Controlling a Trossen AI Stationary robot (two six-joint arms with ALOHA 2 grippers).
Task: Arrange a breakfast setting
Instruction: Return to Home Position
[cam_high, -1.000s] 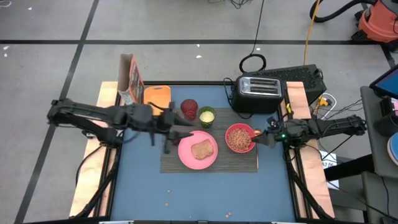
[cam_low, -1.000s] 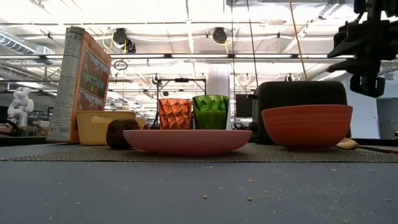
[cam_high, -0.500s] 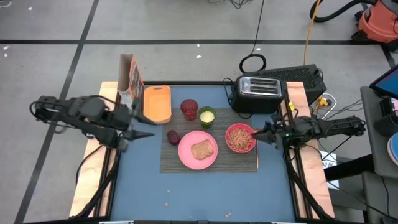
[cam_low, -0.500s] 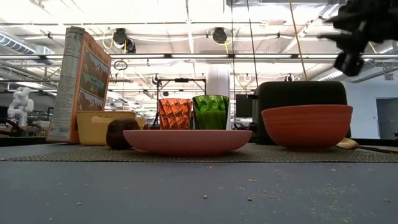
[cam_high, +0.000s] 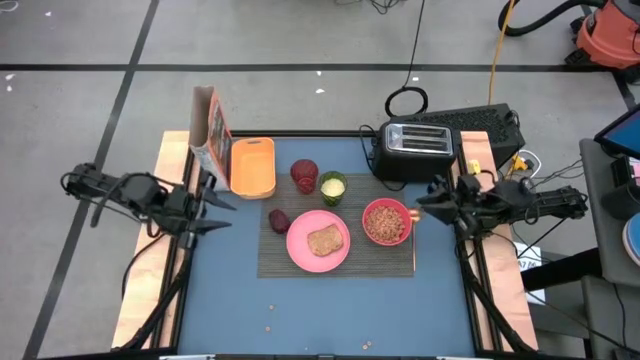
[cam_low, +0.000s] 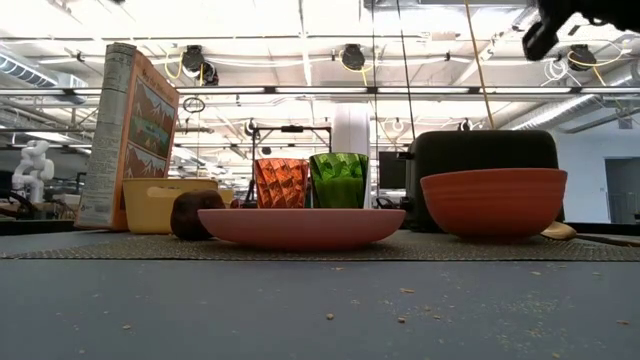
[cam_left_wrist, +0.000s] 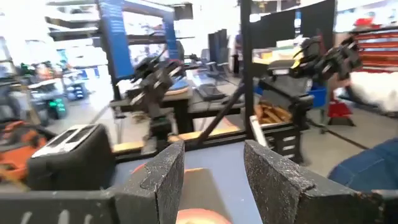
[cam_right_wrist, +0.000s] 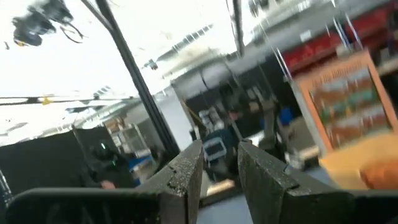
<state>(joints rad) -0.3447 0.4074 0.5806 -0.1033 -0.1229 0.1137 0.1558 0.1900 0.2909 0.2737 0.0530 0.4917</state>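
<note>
While homing, by the look of it, with setting laid; toast (cam_high: 322, 241) on plate (cam_high: 298, 251) mid-placemat (cam_high: 380, 262), bowl (cam_low: 493, 200) right of it, fruit (cam_high: 279, 219) left, tumbler (cam_high: 304, 176) and cup (cam_high: 332, 186) behind; left fingers (cam_left_wrist: 163, 180) wide apart, empty, at left tabletop (cam_high: 330, 310) edge; right fingers (cam_right_wrist: 186, 171) slightly apart, empty, near bowl; next, fold both arms clear.

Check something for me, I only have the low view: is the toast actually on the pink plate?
Observer: Yes. From above, the toast slice lies flat on the pink plate.
Operator: Bowl empty?
Observer: No, the bowl holds brown cereal.
Operator: Where's the left arm?
Observer: Left gripper is open, holding nothing, well left of the placemat.
</note>
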